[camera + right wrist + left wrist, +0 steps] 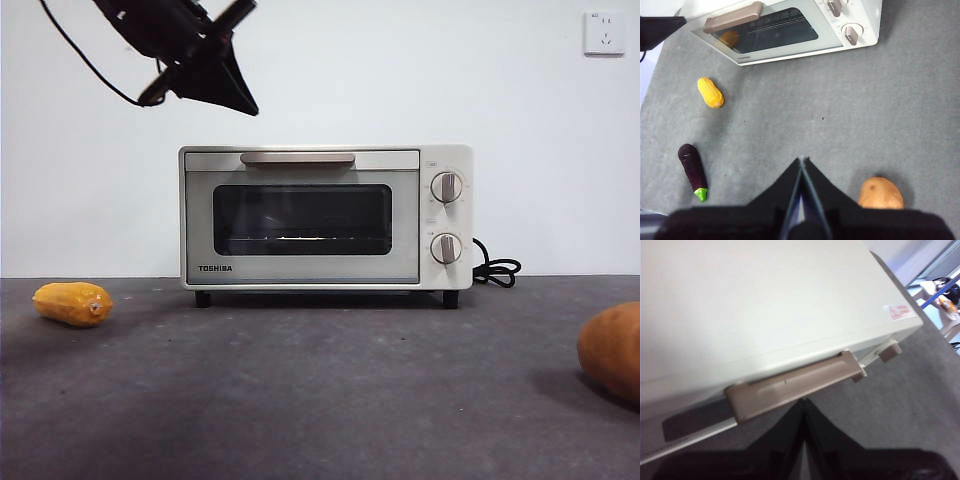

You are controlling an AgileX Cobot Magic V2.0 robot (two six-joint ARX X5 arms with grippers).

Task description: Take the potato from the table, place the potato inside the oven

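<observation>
The dark grey tabletop (300, 400) looks rough and matt. The cream-white boxy oven (325, 216) has a smooth satin shell and a glossy glass window. The roundish orange-brown potato (880, 194) is matt.

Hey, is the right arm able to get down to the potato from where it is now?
Probably yes. The right gripper hangs above the table, jaws together, with the potato lying just beside it and nothing on or against it. The oven stands well away. The jaws would have to open first.
</observation>
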